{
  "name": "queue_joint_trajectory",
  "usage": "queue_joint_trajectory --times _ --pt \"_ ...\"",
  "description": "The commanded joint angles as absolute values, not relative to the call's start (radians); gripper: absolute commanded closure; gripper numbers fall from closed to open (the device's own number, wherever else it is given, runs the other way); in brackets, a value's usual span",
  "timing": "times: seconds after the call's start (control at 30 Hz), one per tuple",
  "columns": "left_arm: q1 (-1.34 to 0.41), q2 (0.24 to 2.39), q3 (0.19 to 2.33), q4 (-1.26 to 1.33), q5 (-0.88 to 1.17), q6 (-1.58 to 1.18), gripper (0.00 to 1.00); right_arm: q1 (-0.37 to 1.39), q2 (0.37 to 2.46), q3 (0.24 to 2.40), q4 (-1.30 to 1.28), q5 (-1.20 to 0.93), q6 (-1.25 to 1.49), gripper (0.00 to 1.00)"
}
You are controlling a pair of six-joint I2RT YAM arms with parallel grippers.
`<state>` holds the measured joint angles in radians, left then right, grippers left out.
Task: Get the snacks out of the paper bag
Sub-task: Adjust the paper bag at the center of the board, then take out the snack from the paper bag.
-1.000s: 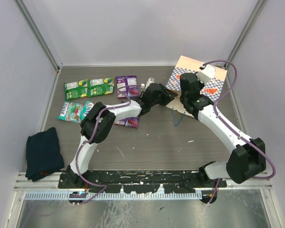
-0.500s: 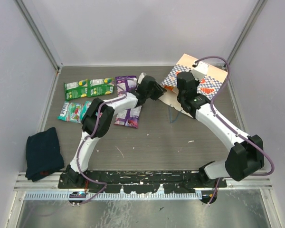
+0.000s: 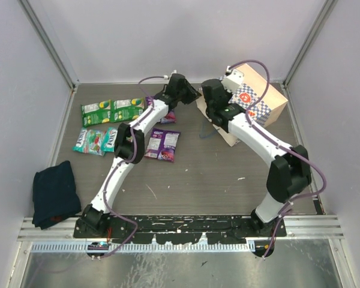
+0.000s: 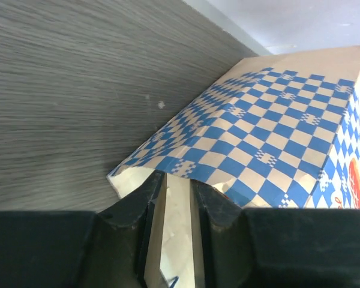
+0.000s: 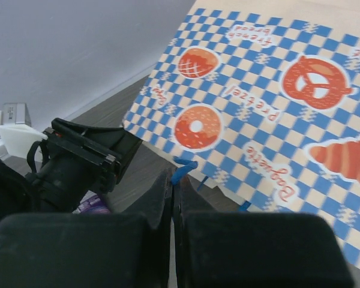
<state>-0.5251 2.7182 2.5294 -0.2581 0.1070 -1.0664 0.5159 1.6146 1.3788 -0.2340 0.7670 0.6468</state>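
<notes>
**Grey worktop: bag on its side, both arms at the mouth end**

Grey woodgrain worktop point(image 3: 198, 180), pale walls on three sides.

- Paper bag point(image 3: 256, 103): at 1–2 o'clock in the top view, tipped over. Its long axis runs roughly 8 to 2, with the tan base at the 2 o'clock end and the mouth at the 8 o'clock end.
- Left jaws: at the mouth, nearly together, with a cream fold of the bag's lip point(image 4: 179, 210) between them. It does not read as pinched. In the wrist view the bag's body runs off from them toward 1 o'clock.
- Right jaws: together, with the blue cord handle point(image 5: 183, 165) caught at the tips and the checkered side just beyond.
- Snacks already out: green packets point(image 3: 127, 110) and teal packets point(image 3: 93, 141) at 10 o'clock, and a purple packet point(image 3: 163, 144) nearer centre. All lie well apart from the bag.
- Bag interior: not visible, so I cannot tell whether anything is left inside.

Judgement: the next move turns on the mouth facing 8 o'clock onto bare worktop. The only hold is at that end and nothing grips the base. Lifting the 2 o'clock end would slide any contents toward 8 o'clock. The left arm is nearer that landing patch. The thin cord looks a weak hold.
</notes>
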Motion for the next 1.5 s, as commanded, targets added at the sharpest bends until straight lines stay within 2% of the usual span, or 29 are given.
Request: queue_joint_trajectory --times 0.0,0.1,0.2,0.33,0.47,0.5,0.53,0.57,0.8,0.97,1.07,1.27,1.3,1.37,1.47 --pt "-0.487 2.705 2.596 -0.344 0.224 -0.967 0.81 0.547 1.721 1.536 -0.201 0.829 0.661 1.0" --pt "-0.496 2.543 2.313 -0.214 0.25 -0.948 0.88 0.55 1.789 1.603 -0.2 0.871 0.6 1.0" --pt "-0.532 2.375 2.024 -0.088 0.208 -0.901 0.88 0.549 1.811 1.625 -0.189 0.892 0.55 1.0" --pt "-0.614 2.161 1.755 0.042 0.106 -0.832 0.87 0.534 1.777 1.583 -0.143 0.85 0.473 1.0" --pt "-0.725 2.013 1.645 0.072 -0.093 -0.616 0.85 0.485 1.745 1.549 -0.101 0.689 0.398 1.0" --pt "-0.735 1.985 1.632 0.079 -0.105 -0.565 0.9 0.473 1.742 1.548 -0.103 0.652 0.382 1.0" --pt "-0.739 1.956 1.616 0.086 -0.091 -0.529 0.98 0.462 1.739 1.547 -0.107 0.608 0.363 1.0" --pt "-0.738 1.925 1.594 0.098 -0.067 -0.5 1.0 0.451 1.734 1.542 -0.108 0.573 0.352 1.0" --pt "-0.651 1.715 1.185 0.515 0.078 -0.545 1.0 0.396 1.703 1.487 -0.116 0.508 0.379 1.0" --pt "-0.604 1.693 1.249 0.29 0.18 -0.514 1.0 0.377 1.685 1.462 -0.115 0.504 0.39 1.0" --pt "-0.606 1.666 1.22 0.286 0.185 -0.567 1.0 0.374 1.681 1.459 -0.118 0.495 0.395 1.0" --pt "-0.67 1.642 1.208 0.229 0.025 -0.589 1.0 0.358 1.68 1.46 -0.13 0.466 0.409 1.0" --pt "-0.679 1.66 1.222 0.209 -0.012 -0.617 0.96 0.357 1.678 1.46 -0.133 0.463 0.411 1.0" --pt "-0.689 1.73 1.265 0.206 -0.01 -0.702 0.81 0.356 1.671 1.453 -0.133 0.453 0.411 1.0" --pt "-0.708 1.878 1.379 0.212 0.054 -0.858 0.74 0.354 1.649 1.436 -0.139 0.44 0.414 1.0"
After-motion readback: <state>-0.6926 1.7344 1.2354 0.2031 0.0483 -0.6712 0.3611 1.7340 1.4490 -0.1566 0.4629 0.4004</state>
